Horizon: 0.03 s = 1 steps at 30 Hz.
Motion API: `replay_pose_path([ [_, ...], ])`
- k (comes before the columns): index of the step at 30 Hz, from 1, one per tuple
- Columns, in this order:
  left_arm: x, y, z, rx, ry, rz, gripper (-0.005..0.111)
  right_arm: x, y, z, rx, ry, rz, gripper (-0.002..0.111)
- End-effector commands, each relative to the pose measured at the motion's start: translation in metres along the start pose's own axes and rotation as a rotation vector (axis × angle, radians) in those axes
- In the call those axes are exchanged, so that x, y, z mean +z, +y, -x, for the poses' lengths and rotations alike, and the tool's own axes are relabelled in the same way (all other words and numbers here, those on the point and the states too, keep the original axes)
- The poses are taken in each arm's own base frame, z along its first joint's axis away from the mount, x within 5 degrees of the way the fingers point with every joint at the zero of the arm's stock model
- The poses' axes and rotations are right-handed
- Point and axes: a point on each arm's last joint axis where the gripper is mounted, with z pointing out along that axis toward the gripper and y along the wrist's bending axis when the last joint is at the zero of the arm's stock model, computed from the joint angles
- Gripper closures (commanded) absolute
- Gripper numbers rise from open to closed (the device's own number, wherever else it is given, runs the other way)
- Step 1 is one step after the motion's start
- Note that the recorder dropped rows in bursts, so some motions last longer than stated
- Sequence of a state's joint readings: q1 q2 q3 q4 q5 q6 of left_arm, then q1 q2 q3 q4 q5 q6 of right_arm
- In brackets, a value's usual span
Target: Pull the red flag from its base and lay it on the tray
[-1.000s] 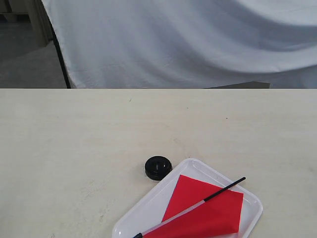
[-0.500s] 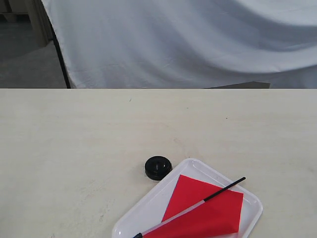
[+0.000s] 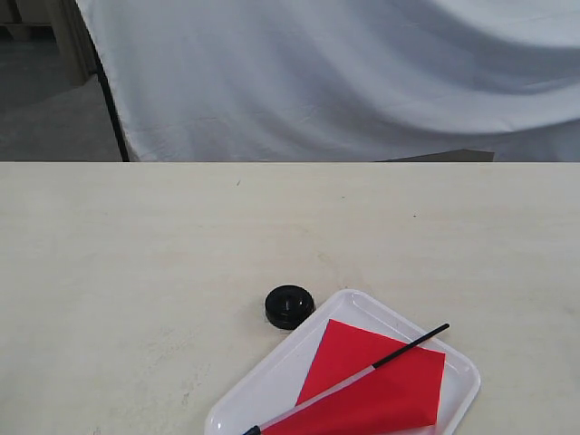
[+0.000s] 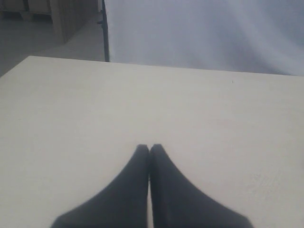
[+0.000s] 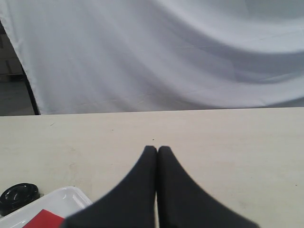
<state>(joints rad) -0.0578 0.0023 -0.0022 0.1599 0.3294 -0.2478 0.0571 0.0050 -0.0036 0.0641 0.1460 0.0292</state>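
The red flag (image 3: 376, 385) lies flat in the tray (image 3: 367, 308) at the table's near edge, its black stick (image 3: 412, 344) slanting across the cloth. Just left of the tray's far corner sits the round black base (image 3: 289, 305), holding nothing. Neither arm shows in the exterior view. My left gripper (image 4: 149, 148) is shut over bare tabletop with nothing between its fingers. Shut too and holding nothing is my right gripper (image 5: 157, 149); beside it the right wrist view catches the base (image 5: 19, 195), a corner of the tray (image 5: 71, 194) and a bit of the red flag (image 5: 45, 219).
A white cloth backdrop (image 3: 344, 82) hangs behind the table's far edge. The pale tabletop (image 3: 136, 245) stretches wide to the left and behind the tray. A dark stand leg (image 3: 111, 100) rises at the back left.
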Motion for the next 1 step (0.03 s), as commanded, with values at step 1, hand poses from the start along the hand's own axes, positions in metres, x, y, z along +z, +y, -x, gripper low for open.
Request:
replay_pose_path([
  [1,0.0001,-0.0003,-0.0003,0.004,-0.004,-0.005,0.107,-0.0002,0.0001,-0.0011,-0.004,0.0,0.003,0.109],
])
